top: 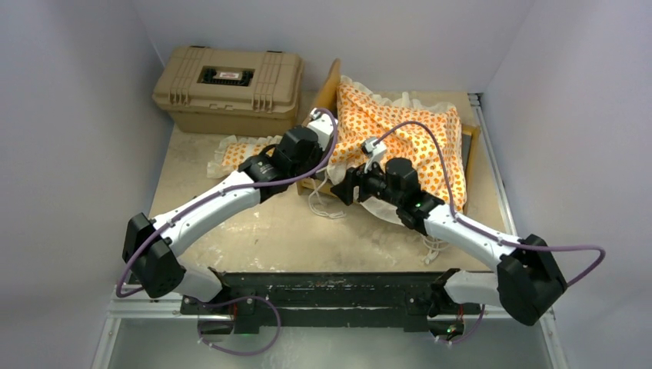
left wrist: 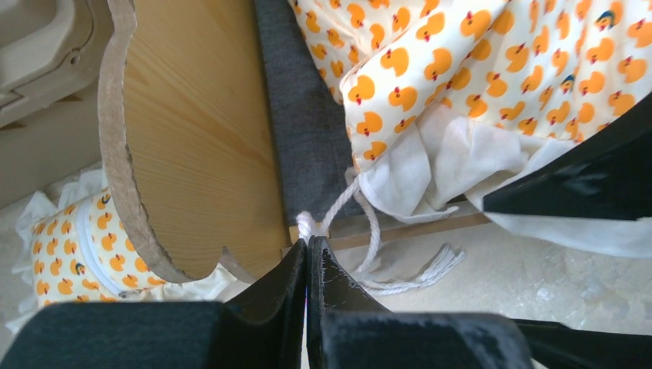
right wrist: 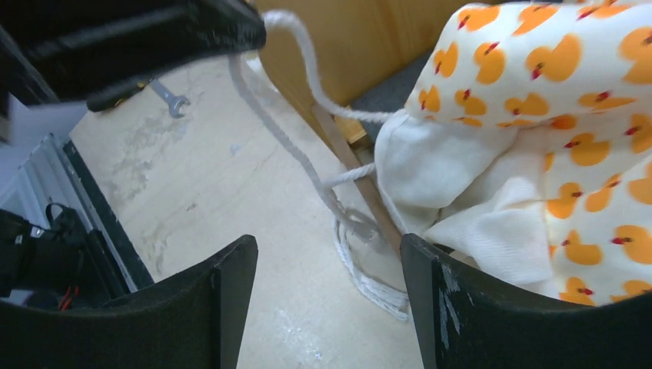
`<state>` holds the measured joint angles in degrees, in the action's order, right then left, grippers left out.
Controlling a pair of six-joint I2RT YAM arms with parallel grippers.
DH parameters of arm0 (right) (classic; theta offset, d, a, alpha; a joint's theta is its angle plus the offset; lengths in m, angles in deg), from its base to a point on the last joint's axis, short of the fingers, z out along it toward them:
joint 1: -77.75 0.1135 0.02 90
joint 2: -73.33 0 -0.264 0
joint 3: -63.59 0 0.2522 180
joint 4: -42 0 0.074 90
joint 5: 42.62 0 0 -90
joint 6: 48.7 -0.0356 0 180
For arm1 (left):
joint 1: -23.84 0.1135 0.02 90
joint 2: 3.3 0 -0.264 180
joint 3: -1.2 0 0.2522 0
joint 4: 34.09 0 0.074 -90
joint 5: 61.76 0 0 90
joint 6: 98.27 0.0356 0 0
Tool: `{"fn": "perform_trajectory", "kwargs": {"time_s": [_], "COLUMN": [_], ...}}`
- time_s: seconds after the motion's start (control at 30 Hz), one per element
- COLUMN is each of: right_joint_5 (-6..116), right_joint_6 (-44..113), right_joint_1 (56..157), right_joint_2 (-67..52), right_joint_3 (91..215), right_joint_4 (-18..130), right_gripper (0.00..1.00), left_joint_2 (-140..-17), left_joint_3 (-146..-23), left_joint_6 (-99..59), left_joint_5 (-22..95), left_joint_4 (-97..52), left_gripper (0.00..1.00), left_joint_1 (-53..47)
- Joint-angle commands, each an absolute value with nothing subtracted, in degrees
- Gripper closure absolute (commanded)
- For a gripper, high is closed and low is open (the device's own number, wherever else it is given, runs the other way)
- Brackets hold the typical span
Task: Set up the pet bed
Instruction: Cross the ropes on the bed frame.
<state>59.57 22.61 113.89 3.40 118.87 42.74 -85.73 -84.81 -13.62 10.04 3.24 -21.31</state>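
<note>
Bed, top view: wood frame (top: pixel 331 83) at the back centre of the table (top: pixel 292 231), just right of a tan case (top: pixel 228 88).
Cushion, top view: duck-print cushion (top: pixel 400 131) heaped and rumpled on the frame, spilling over the front rail.
Pillow, top view: matching pillow (top: pixel 242 152) flat on the table, left of the headboard, outside the frame.
Left gripper (left wrist: pixel 307 250), left wrist: jaws pressed together, pinching a white cord (left wrist: pixel 373 231) at a bend by the frame's front corner.
Base, left wrist: grey base (left wrist: pixel 304 115) bare beside the headboard.
Right gripper (right wrist: pixel 327 246), right wrist: jaws apart, gripping nothing; cord loops on the table between them, white ruffle (right wrist: pixel 461 223) by one finger.
</note>
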Motion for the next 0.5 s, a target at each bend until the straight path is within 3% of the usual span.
{"fn": "perform_trajectory", "kwargs": {"time_s": [0.0, 0.47], "right_joint_5": [66.6, 70.1], "right_joint_6": [23.1, 28.0], "right_joint_1": [114.3, 114.7], "right_joint_2": [2.6, -7.7], "right_joint_3": [116.1, 117.0], "right_joint_4": [27.7, 13.8], "right_gripper": [0.29, 0.44], "left_joint_2": [-84.2, -85.7], "left_joint_3": [-89.1, -91.1], "left_joint_6": [-14.7, -17.3], "left_joint_5": [13.7, 17.4], "left_joint_4": [2.1, 1.1], "left_gripper": [1.00, 1.00], "left_joint_1": [-21.3, -21.3]}}
